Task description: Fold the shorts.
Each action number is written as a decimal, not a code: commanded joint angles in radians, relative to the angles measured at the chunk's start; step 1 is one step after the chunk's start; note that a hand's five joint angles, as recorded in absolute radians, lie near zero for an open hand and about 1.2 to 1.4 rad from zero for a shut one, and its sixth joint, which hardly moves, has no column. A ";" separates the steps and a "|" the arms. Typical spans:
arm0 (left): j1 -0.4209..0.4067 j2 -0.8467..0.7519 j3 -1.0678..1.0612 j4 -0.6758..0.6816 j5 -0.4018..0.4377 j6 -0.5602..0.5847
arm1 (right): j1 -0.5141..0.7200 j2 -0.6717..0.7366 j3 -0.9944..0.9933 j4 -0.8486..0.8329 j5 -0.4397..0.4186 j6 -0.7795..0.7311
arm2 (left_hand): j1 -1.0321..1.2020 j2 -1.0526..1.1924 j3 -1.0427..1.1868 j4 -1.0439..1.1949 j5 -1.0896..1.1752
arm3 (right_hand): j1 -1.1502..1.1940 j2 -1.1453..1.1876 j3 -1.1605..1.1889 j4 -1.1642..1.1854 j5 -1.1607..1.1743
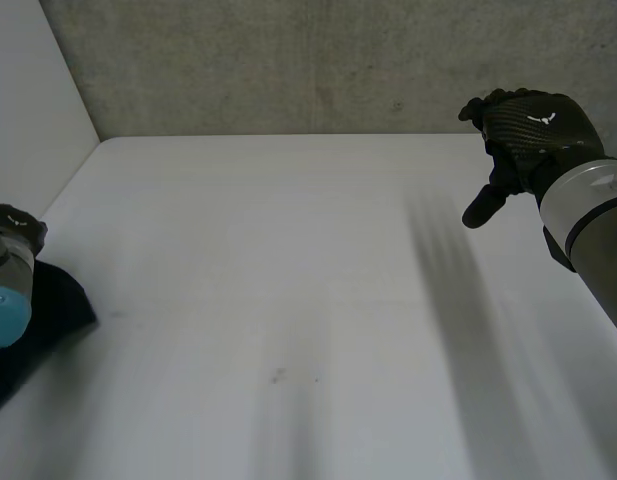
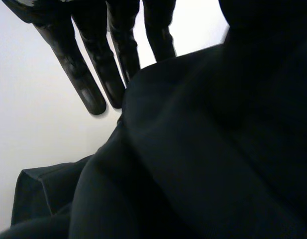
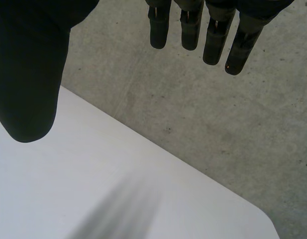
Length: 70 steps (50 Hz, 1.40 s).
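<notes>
1. The shorts (image 1: 50, 305) are bunched at the table's (image 1: 288, 280) near left edge — probably gathered there to be spread.
2. The left hand (image 1: 18, 228) is held over them, fingers (image 2: 88, 84) straight, with nothing clamped.
3. Their long axis cannot be read; 1 corner points inward.
4. The right hand (image 1: 533, 135) is raised at the far right — fingers apart, empty, seemingly parked clear.

The shorts (image 1: 50, 312) lay at the table's (image 1: 288, 300) near left edge, partly under the left arm (image 1: 3, 285), with the left hand (image 2: 88, 82) right over them and cloth beneath its palm. Over on the far right, the right hand (image 1: 528, 135) hung above the table, well apart from the shorts. Behind the table stood the wall (image 1: 288, 60).
</notes>
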 commanded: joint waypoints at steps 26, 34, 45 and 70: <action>-0.496 0.038 0.337 -0.018 0.007 -0.471 | -0.014 -0.017 -0.015 -0.006 0.005 -0.014 | 0.495 0.551 0.555 0.552 0.569 | -0.018 -0.044 -0.039 -0.061 -0.049; -0.620 -0.001 0.404 -0.055 0.071 -0.653 | -0.019 -0.049 -0.010 -0.023 0.008 -0.012 | 0.495 0.551 0.555 0.552 0.569 | -0.018 -0.044 -0.039 -0.061 -0.049; -0.666 -0.032 0.329 -0.093 0.227 -0.824 | -0.020 -0.051 -0.006 -0.036 0.009 -0.011 | -0.724 -0.668 -0.664 -0.667 -0.650 | -0.018 -0.044 -0.039 -0.061 -0.049; -0.258 0.260 -0.022 -0.119 0.312 -0.778 | 0.040 0.228 0.074 -0.046 -0.164 0.062 | -0.720 -0.664 -0.660 -0.663 -0.646 | -0.018 -0.044 -0.039 -0.061 -0.049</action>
